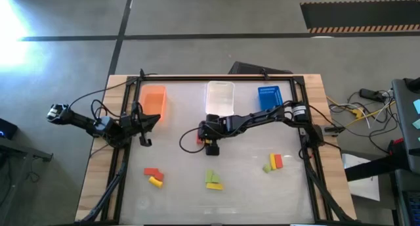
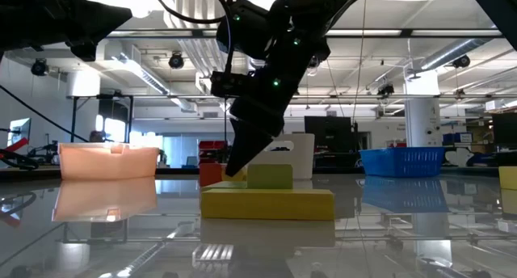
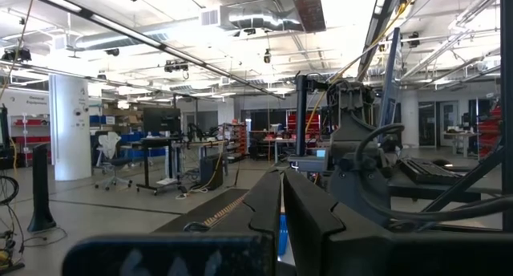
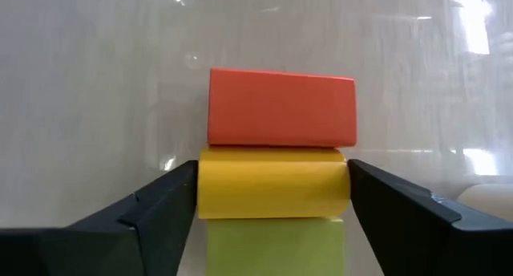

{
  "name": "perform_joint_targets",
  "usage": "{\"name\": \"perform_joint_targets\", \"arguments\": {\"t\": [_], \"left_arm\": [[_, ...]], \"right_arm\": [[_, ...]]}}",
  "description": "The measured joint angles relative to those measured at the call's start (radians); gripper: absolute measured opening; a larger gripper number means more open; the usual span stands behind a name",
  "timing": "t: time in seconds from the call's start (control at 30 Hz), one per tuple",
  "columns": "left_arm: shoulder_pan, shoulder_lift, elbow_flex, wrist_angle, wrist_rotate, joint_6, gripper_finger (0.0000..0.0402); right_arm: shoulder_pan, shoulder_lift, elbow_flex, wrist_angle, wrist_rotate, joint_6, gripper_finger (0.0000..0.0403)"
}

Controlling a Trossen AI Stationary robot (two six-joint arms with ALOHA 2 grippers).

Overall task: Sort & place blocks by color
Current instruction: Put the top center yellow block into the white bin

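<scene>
My right gripper (image 1: 210, 145) reaches down to the middle of the table, its fingers around a yellow block (image 4: 272, 194). That block lies in a row between a red block (image 4: 282, 107) and a light green block (image 4: 272, 248). From above only the red block and a bit of the yellow block of this row show; the gripper hides the green one. Other blocks lie nearer the near edge: red and yellow (image 1: 153, 176), green and yellow (image 1: 213, 180), and green, red and yellow (image 1: 274, 162). My left gripper (image 1: 154, 119) waits shut above the table's left side, in front of the orange bin (image 1: 153, 100). My right gripper pinches the yellow block between its two fingers, one finger (image 4: 152, 216) on each short end (image 4: 207, 194). The fingers come from above, pointing down. The block lies on the table, level, its long sides against the red and green blocks.
An orange bin, a clear bin (image 1: 220, 98) and a blue bin (image 1: 268, 99) stand in a row along the far edge. A dark frame (image 1: 216, 77) runs round the table. In the low view the nearest yellow block (image 2: 266, 204) and green block (image 2: 271, 177) stand before the gripper.
</scene>
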Motion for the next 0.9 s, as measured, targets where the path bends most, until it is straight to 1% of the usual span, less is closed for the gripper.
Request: {"name": "perform_joint_targets", "arguments": {"t": [0.13,0.37,0.7,0.8,0.9], "left_arm": [[0.000,0.000,0.000,0.000,0.000,0.000,0.0002],[0.000,0.000,0.000,0.000,0.000,0.000,0.0002],[0.000,0.000,0.000,0.003,0.000,0.000,0.0002],[0.000,0.000,0.000,0.003,0.000,0.001,0.0002],[0.000,0.000,0.000,0.004,0.000,0.000,0.0002]], "right_arm": [[-0.003,0.000,0.000,0.001,-0.008,0.009,0.0289],[-0.008,0.000,-0.002,0.001,-0.023,0.037,0.0303],[-0.009,0.000,-0.003,-0.002,-0.022,0.037,0.0270],[-0.007,-0.014,0.006,-0.033,-0.023,0.037,0.0274],[-0.006,-0.058,0.029,-0.102,-0.023,0.043,0.0279]]}}
